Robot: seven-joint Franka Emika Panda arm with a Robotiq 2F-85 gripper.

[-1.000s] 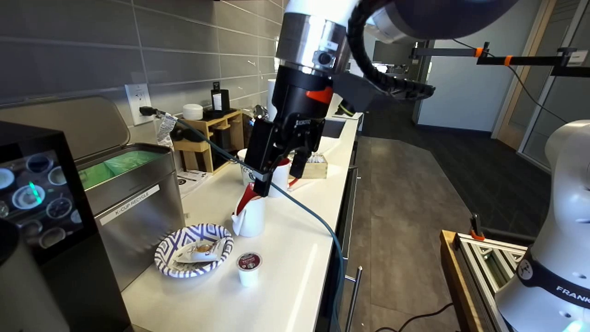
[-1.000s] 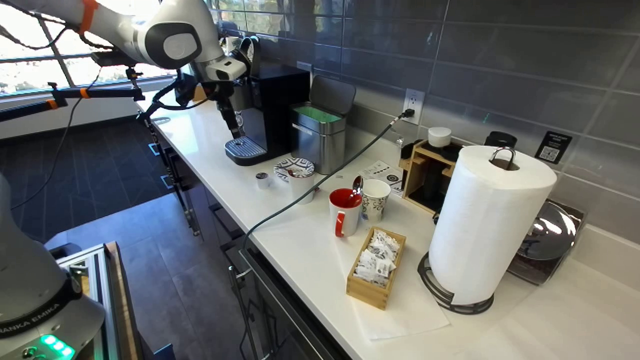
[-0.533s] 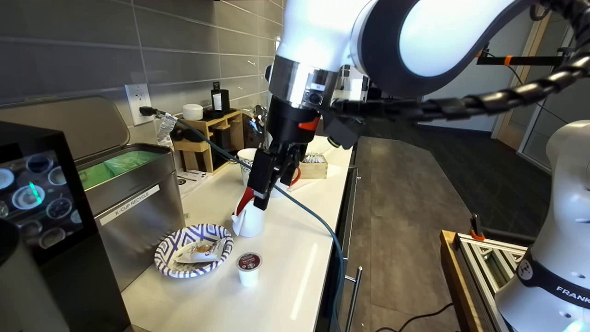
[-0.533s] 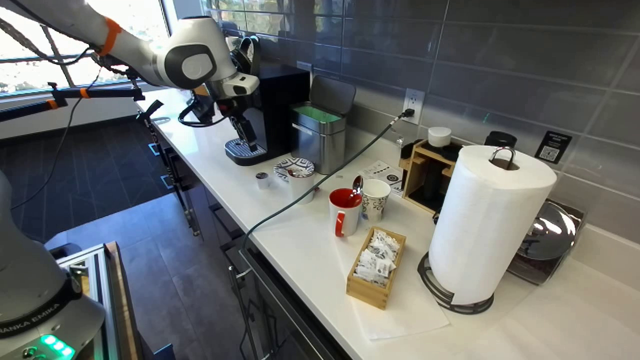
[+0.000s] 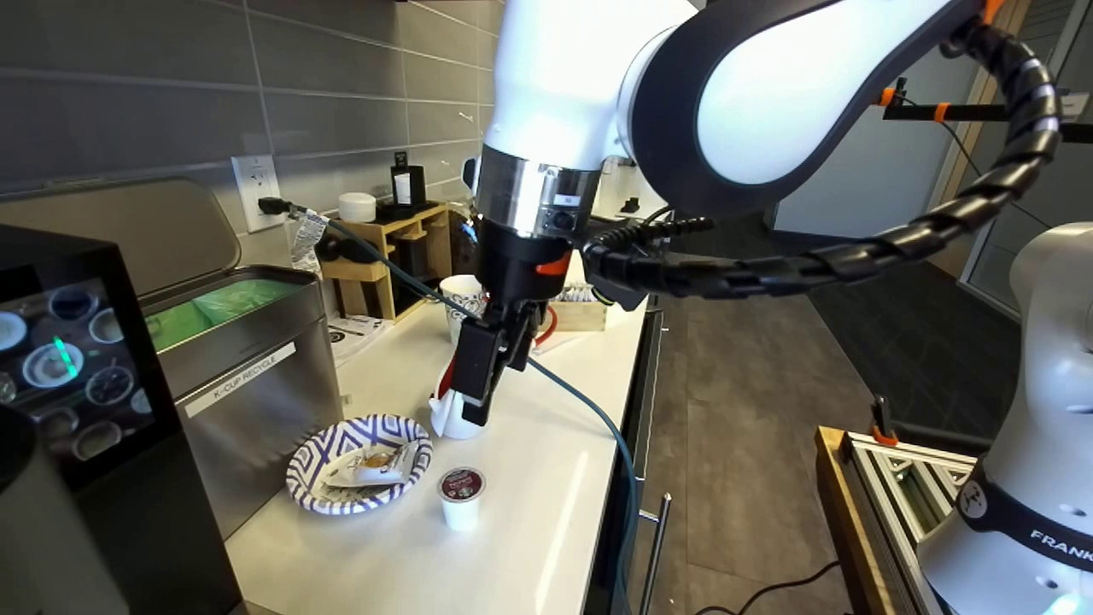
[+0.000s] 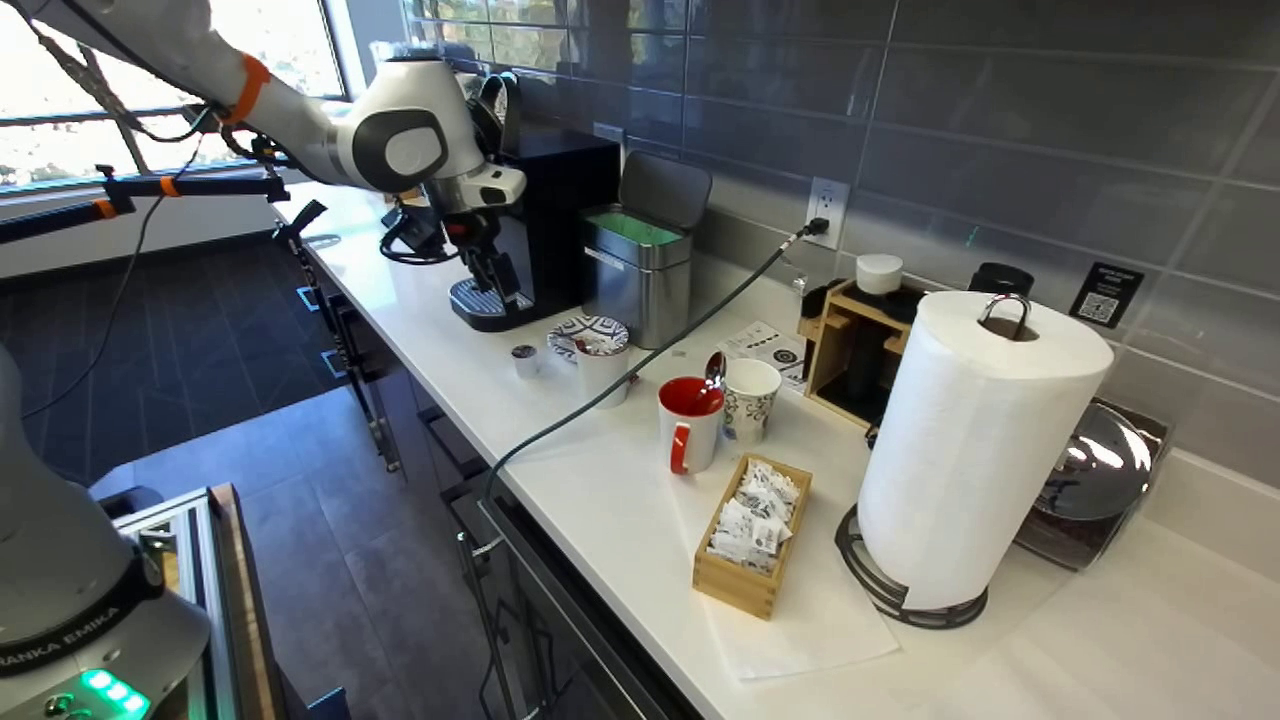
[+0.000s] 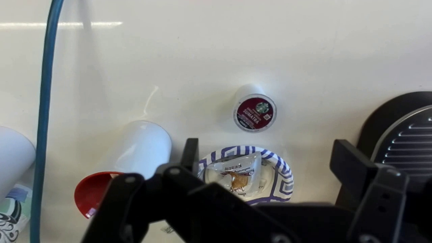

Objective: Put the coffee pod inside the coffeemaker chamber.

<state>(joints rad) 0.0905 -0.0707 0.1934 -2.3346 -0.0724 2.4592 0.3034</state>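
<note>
The coffee pod [image 5: 461,497] stands upright on the white counter, with a dark red top and pale rim. It also shows in an exterior view [image 6: 525,361] and in the wrist view [image 7: 255,113]. My gripper [image 7: 271,156] is open and empty, pointing down above the counter. In the wrist view the pod lies beyond the fingertips, between their lines. The black coffeemaker stands at the left edge of an exterior view [image 5: 158,504] and behind the gripper [image 6: 500,285] in an exterior view [image 6: 570,200]. Its drip tray [image 7: 408,145] shows at the right. I cannot make out its chamber.
A blue-and-white patterned bowl [image 5: 312,478] with a wrapped packet sits beside the pod. A tilted-looking white cup with red inside [image 7: 143,145] stands near. A cable [image 5: 581,397] crosses above the counter. A steel K-cup bin [image 5: 265,410] stands next to the coffeemaker.
My gripper has moved lower, nearer the counter and the pod, and the arm has swung with it. It stays open. The pod, bowl and cups have not moved.
</note>
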